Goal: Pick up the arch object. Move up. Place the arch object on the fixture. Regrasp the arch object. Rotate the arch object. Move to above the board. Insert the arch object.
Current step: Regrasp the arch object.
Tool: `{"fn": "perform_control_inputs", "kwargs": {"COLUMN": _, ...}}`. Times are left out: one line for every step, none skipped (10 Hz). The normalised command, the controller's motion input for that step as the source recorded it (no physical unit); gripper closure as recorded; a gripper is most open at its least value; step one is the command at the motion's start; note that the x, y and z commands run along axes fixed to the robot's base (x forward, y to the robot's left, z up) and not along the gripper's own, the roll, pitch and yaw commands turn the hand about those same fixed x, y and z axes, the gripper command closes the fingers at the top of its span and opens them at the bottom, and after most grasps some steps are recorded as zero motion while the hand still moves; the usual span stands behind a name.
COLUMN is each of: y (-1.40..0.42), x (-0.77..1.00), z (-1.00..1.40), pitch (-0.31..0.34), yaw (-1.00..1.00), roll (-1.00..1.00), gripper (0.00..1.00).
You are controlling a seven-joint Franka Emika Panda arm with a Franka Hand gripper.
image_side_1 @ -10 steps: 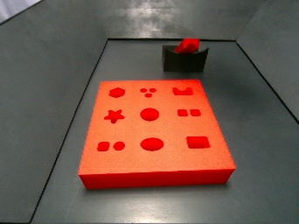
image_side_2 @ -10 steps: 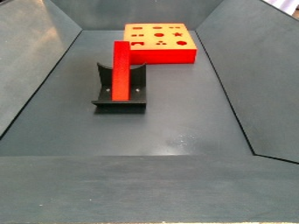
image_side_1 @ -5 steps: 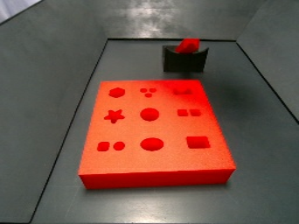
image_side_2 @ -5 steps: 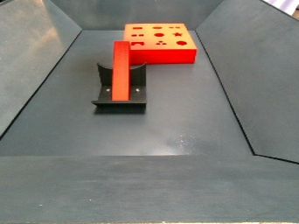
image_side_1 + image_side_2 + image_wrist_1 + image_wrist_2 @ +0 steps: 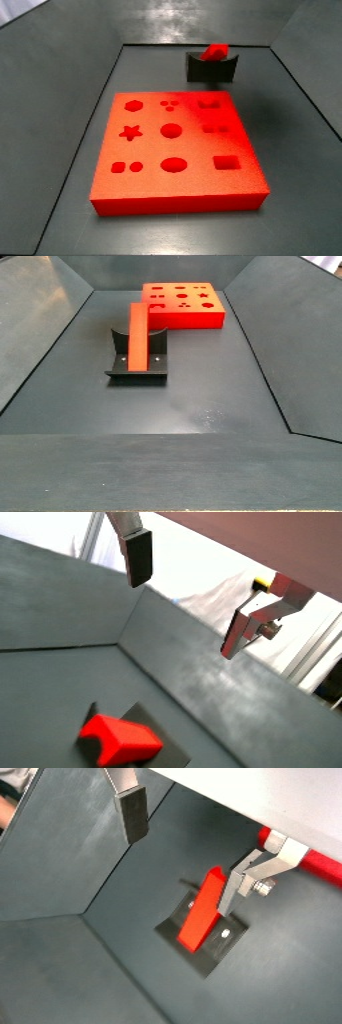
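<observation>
The arch object, a long slim bright-red bar, rests on the dark fixture near the bin's far wall; in a side view only its end shows above the fixture. In front of it the red-orange board lies flat, also seen in a side view as the board. My gripper is open and high above the arch object and fixture, with nothing between its fingers. In a wrist view the gripper stands above the arch object. It is out of both side views.
Sloping dark grey bin walls enclose the floor on all sides. The red-orange board's edge shows behind one finger.
A shadow has spread over the far part of the board, near its arch hole. The arch object and fixture have not moved.
</observation>
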Motion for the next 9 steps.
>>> {"fn": "perform_control_inputs", "kwargs": {"y": -0.05, "x": 0.11, "z": -0.01, "pitch": 0.233, "yaw": 0.18, "roll": 0.94, "gripper": 0.00}}
{"fn": "perform_control_inputs", "kwargs": {"y": -0.05, "x": 0.11, "z": -0.01, "pitch": 0.205, "yaw": 0.21, "roll": 0.70, "gripper": 0.00}}
{"fn": "perform_control_inputs", "kwargs": {"y": -0.05, "x": 0.11, "z": -0.01, "pitch": 0.188, "yaw": 0.23, "roll": 0.57, "gripper": 0.00}}
{"fn": "perform_control_inputs", "kwargs": {"y": -0.05, "x": 0.11, "z": 0.00, "pitch": 0.131, "yaw": 0.25, "roll": 0.30, "gripper": 0.00}}
{"fn": "perform_control_inputs", "kwargs": {"y": -0.04, "x": 0.10, "z": 0.00, "pitch": 0.105, "yaw": 0.25, "roll": 0.24, "gripper": 0.00}}
{"fn": "perform_control_inputs", "kwargs": {"y": -0.05, "x": 0.09, "z": 0.00, "pitch": 0.045, "yaw": 0.24, "roll": 0.18, "gripper": 0.00}}
{"fn": "perform_control_inputs", "kwargs": {"y": -0.05, "x": 0.09, "z": -0.01, "pitch": 0.022, "yaw": 0.23, "roll": 0.17, "gripper": 0.00}}
{"fn": "perform_control_inputs", "kwargs": {"y": 0.04, "x": 0.04, "z": -1.00, "pitch": -0.031, "yaw": 0.13, "roll": 0.24, "gripper": 0.00}}
{"fn": "perform_control_inputs", "kwargs": {"y": 0.04, "x": 0.04, "z": -1.00, "pitch": -0.037, "yaw": 0.11, "roll": 0.24, "gripper": 0.00}}
